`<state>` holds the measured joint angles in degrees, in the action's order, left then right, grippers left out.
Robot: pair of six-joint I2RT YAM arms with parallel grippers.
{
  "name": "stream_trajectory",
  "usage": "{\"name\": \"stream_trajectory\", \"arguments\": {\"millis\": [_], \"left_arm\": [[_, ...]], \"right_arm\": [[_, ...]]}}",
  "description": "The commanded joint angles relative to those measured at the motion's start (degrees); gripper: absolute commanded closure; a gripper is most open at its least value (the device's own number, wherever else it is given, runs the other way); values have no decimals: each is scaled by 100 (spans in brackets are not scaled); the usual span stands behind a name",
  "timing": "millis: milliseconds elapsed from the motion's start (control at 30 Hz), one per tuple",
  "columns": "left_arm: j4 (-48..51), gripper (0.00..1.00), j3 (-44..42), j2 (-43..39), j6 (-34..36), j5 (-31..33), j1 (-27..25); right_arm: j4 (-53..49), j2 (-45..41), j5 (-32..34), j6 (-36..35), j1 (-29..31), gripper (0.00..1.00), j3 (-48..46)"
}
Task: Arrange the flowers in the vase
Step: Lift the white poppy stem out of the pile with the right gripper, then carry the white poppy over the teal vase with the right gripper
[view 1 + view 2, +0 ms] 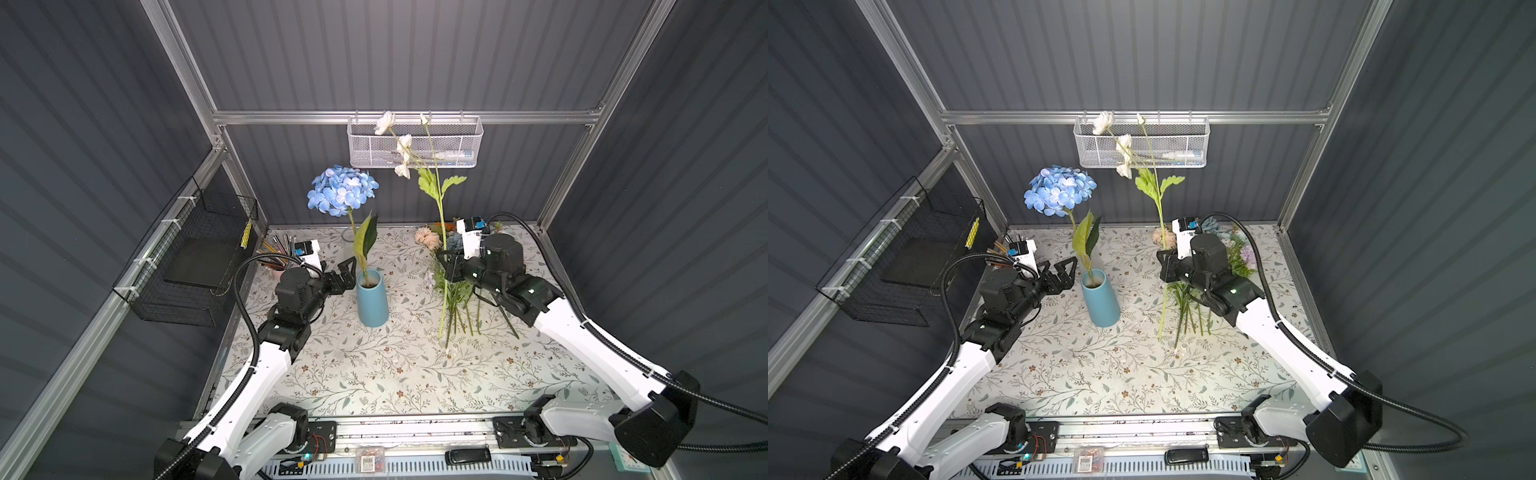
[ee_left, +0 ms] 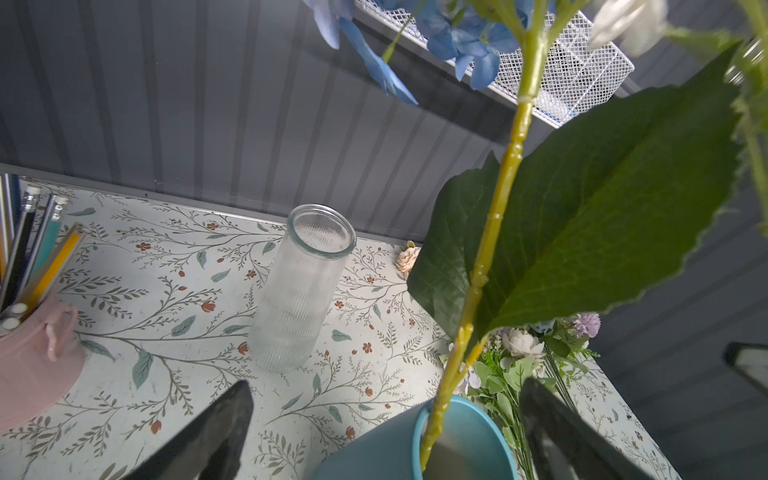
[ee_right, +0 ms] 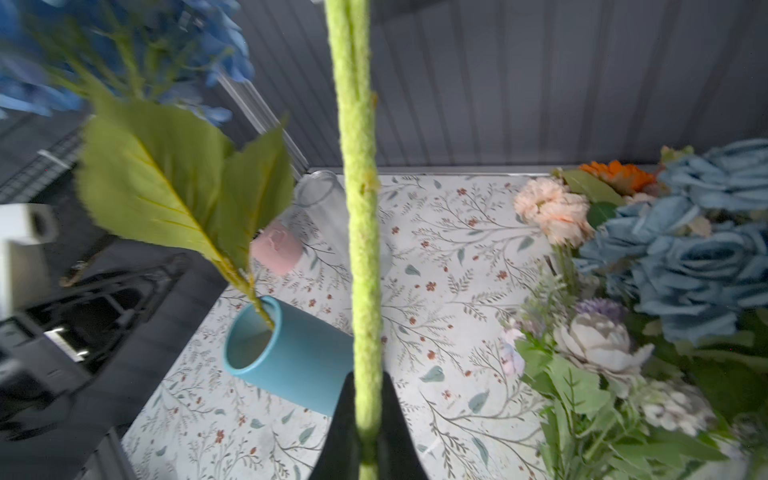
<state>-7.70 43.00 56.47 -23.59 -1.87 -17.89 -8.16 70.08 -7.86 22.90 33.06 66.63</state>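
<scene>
The right gripper [image 1: 451, 266] is pinched tight on the green stem of the cream flower [image 1: 424, 183], holding it near upright; the blossoms stand high above the desk [image 1: 374, 374], and the stem's foot reaches down among the loose flowers [image 3: 665, 270] piled at the right. The step in hand looks like carrying this stem across to the blue vase [image 1: 372, 303], which stands left of centre and already holds the blue hydrangea [image 1: 341, 195]. To do it well, the arm should lift until the foot clears both the pile and the vase's rim; then travel sideways with the stem kept vertical; then lower the foot into the free side of the mouth, away from the hydrangea's stem and broad leaf; letting go is best left until the foot is well inside, since so tall a stem may lean hard on the rim. The right arm reaches forward, its gripper pointing toward the middle; the left arm is bent low, and the left gripper [image 1: 347, 275] is spread wide just beside the vase's rim, holding nothing.
</scene>
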Motion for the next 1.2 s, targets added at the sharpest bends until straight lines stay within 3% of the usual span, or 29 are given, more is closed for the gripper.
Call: {"name": "stream_trajectory", "arguments": {"millis": [0,167,433,667,1167], "left_arm": [[-59,0,0,-44,-2,-39,96],[-282,0,-150,100,-242,-304,339],[-750,0,-399,319,-849,-1040,963],[-703,0,-530,275,-770,-1064,980],[-676,0,-539,337,-629,-1045,1007]], "right_arm": [[721,-315,-747,-102,65,100,-123],[1881,-557,-1525,81,120,100,-586],[3910,-628,-1596,33,321,100,-988],[5108,373,-1783,-240,573,100,-512],[5576,1788,-2121,-648,809,100,1125]]}}
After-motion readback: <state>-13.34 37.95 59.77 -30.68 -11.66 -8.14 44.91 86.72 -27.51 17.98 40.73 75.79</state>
